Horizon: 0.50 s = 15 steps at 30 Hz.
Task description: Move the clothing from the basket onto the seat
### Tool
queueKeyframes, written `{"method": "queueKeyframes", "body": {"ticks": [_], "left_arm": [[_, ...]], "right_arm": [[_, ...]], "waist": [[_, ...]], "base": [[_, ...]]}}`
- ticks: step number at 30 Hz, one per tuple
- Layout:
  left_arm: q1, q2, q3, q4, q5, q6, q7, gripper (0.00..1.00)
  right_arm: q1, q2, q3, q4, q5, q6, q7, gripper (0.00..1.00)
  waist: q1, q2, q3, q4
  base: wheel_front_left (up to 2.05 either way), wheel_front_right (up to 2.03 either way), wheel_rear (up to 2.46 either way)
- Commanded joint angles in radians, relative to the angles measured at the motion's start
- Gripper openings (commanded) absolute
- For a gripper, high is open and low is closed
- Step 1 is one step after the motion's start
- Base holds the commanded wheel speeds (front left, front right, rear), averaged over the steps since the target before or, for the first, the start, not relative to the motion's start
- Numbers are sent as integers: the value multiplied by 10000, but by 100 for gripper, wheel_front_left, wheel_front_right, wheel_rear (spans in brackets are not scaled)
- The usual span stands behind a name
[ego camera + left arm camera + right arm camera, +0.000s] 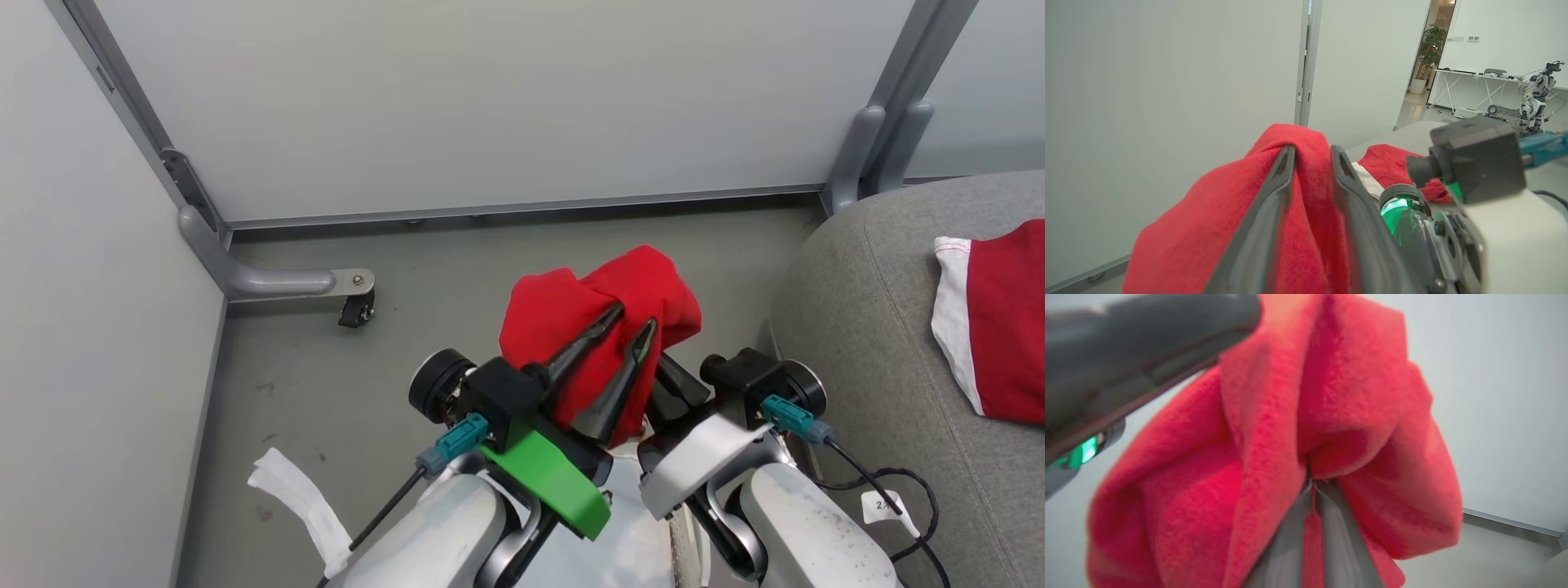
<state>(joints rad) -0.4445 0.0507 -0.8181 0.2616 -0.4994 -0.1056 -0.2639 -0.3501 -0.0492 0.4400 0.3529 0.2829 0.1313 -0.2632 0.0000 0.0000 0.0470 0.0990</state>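
Note:
A plain red garment [600,314] hangs bunched in the air over the grey floor, between both my grippers. My left gripper [633,320] is partly open and opening, and in the left wrist view a fold of the fabric [1310,192] lies between its two dark fingers [1312,152]. My right gripper [1313,484] is shut on the same garment [1274,457] from behind. To the right lies the grey seat [865,327], on it the red garment with a white edge band [1000,318] [1388,163]. The basket is out of view.
White partition panels close off the back and left. A grey frame foot with a caster [357,309] stands on the floor at left. A white strip [298,502] lies near my left forearm. A black cable [906,490] loops by my right forearm.

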Motion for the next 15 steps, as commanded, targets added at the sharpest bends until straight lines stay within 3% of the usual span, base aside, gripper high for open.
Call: {"method": "queueKeyframes", "body": {"ticks": [1,8,15], "left_arm": [[-186,4,75,-33,31,29,-7,100],[-51,3,412,-34,250,98,-7,100],[174,6,648,247,434,65,-7,100]], "right_arm": [[140,-38,-39,-105,85,-11,-22,0],[306,-39,-244,-344,54,-11,-22,0],[397,-39,-391,-467,-3,-11,-22,0]], "waist": [[0,0,13,-3],[0,0,54,-190],[0,0,48,-909]], "base": [[0,0,0],[0,0,0],[0,0,0]]}}
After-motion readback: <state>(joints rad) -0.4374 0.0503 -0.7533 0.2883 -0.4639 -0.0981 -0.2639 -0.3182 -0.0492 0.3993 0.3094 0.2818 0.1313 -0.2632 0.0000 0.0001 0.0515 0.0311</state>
